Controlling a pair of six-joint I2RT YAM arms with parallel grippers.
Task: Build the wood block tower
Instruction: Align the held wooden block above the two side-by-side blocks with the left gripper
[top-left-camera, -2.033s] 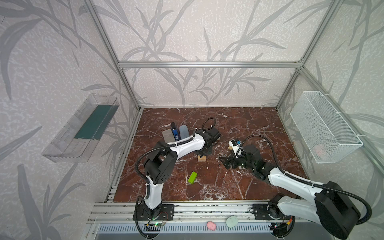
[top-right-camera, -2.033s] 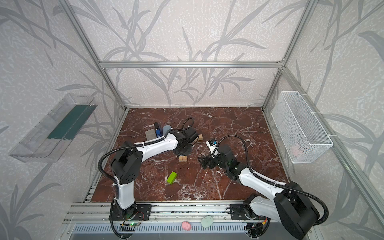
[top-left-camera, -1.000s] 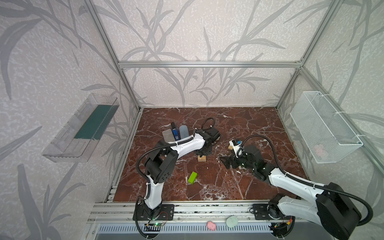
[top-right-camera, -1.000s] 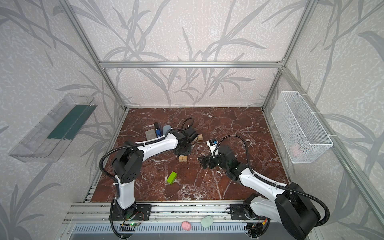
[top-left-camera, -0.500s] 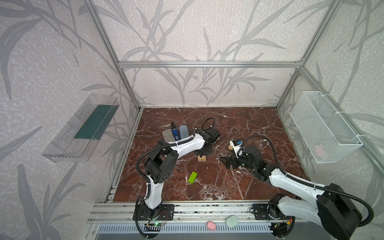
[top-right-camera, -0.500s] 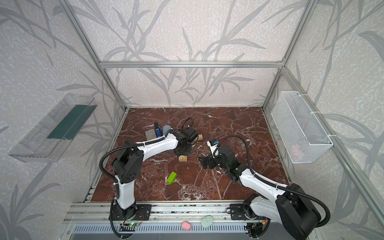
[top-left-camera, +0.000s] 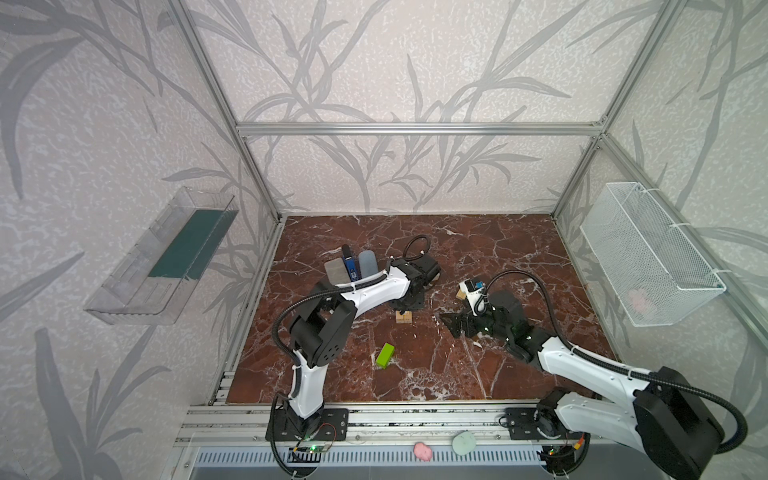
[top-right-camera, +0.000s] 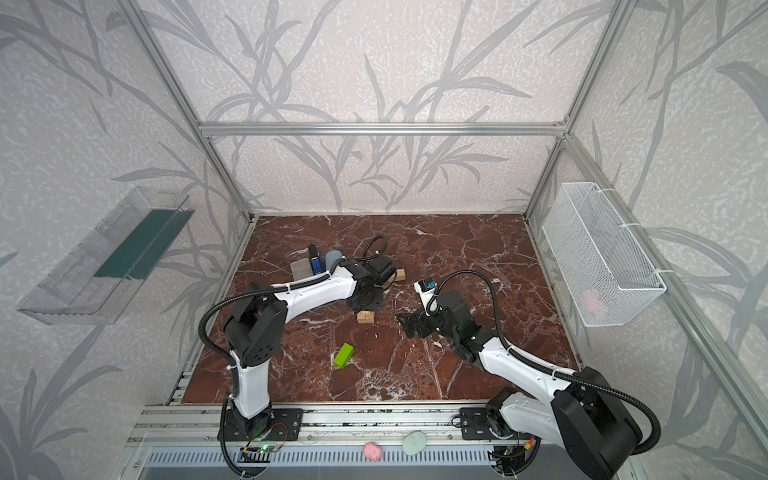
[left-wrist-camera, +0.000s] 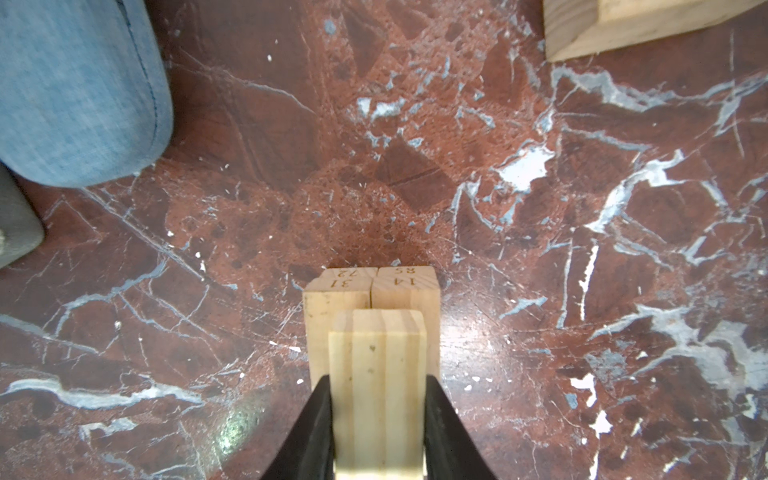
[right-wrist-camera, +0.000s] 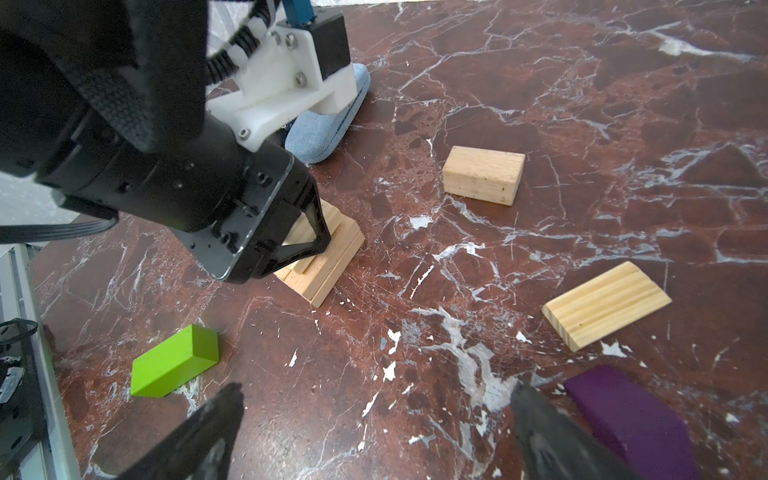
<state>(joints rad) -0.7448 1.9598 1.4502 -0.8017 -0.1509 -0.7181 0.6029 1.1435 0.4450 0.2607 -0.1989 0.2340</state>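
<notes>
Left gripper (left-wrist-camera: 377, 380) pinches a pale tan wood block (left-wrist-camera: 378, 345), bottom centre, atop two tan bricks (left-wrist-camera: 401, 286); dragging on release could split them. Right gripper (right-wrist-camera: 376, 388) is wide open.

Marble tabletop (top-left-camera: 498, 249) carries wood blocks (right-wrist-camera: 482, 174), grey and blue cases (top-left-camera: 368, 264)
</notes>
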